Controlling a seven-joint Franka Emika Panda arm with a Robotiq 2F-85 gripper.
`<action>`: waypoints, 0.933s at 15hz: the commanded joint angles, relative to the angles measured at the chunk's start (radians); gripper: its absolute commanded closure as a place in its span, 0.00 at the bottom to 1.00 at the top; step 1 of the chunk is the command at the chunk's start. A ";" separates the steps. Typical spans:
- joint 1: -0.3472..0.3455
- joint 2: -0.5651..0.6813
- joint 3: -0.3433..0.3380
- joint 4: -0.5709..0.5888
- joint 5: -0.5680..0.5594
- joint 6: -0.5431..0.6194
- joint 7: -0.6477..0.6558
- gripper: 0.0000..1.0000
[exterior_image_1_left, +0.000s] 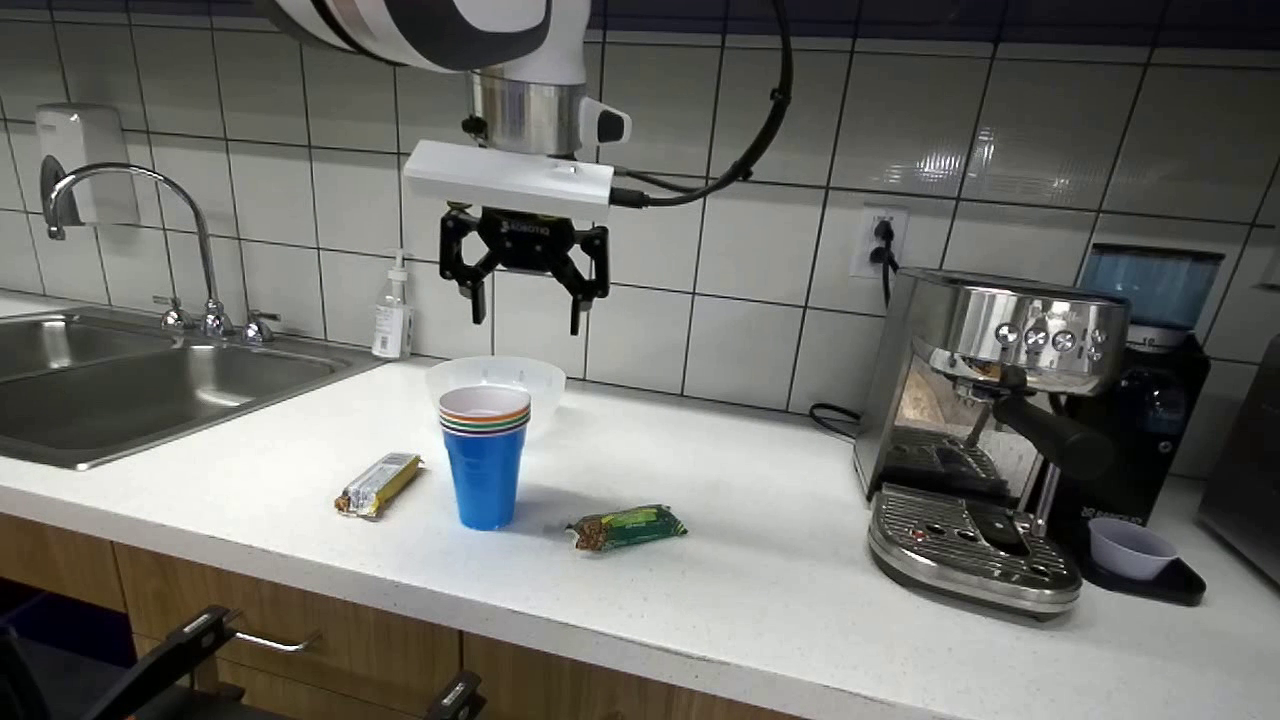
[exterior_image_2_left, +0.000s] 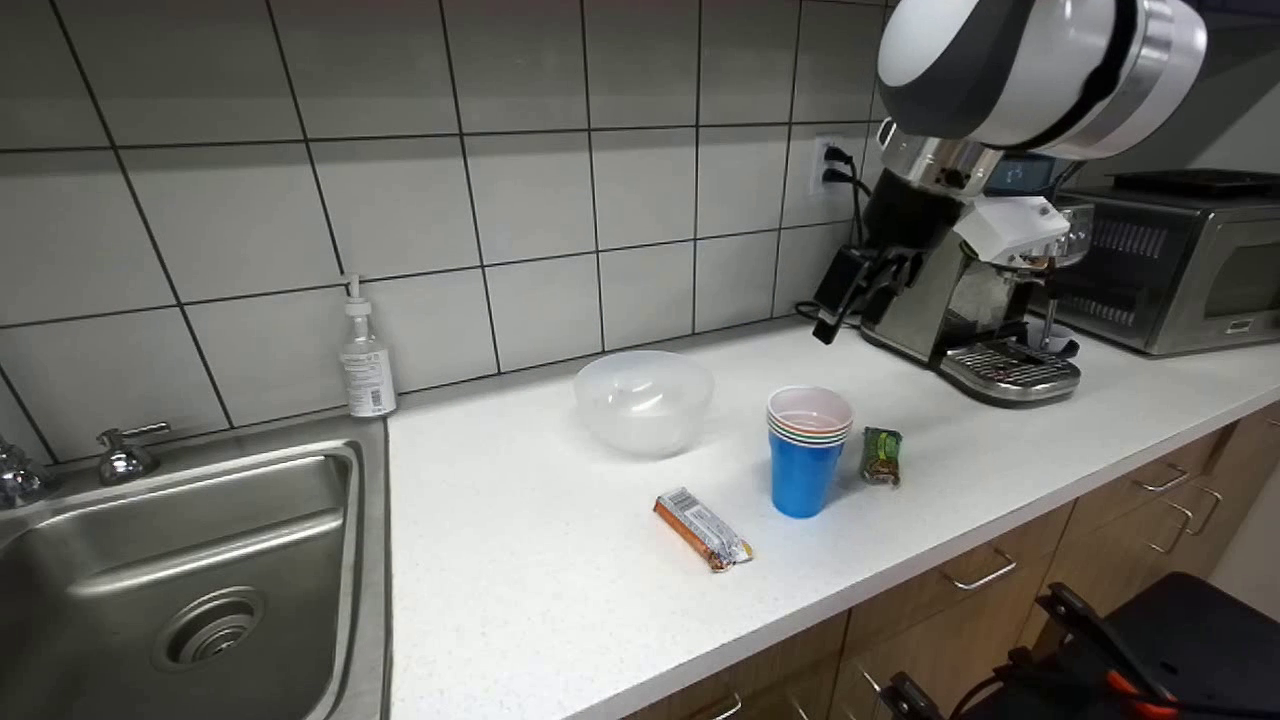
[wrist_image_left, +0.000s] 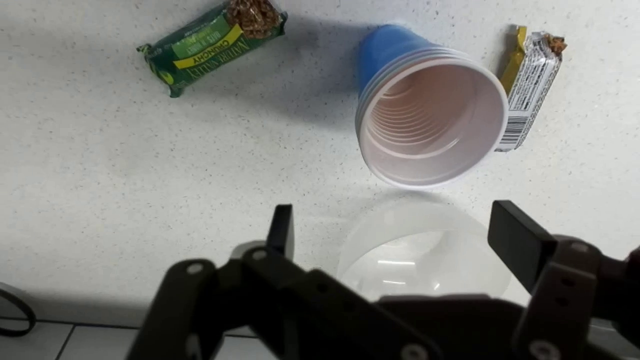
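The stack of cups (exterior_image_1_left: 487, 470) was standing upright, mouths up, all nested: bright blue one on the outside, orange and green rims peeking out under a pinkish-white top cup. It sat closer to the front edge of the surface (exterior_image_1_left: 770, 480) than the back. The bowl (exterior_image_2_left: 643, 405), kinda frosted and see-through, was right way up nearer the back edge, not touching the cups.
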 joint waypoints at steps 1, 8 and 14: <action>-0.027 -0.138 -0.021 -0.045 -0.087 -0.125 -0.004 0.00; -0.073 -0.252 -0.046 -0.026 -0.227 -0.366 -0.023 0.00; -0.062 -0.221 -0.052 -0.014 -0.233 -0.372 0.000 0.00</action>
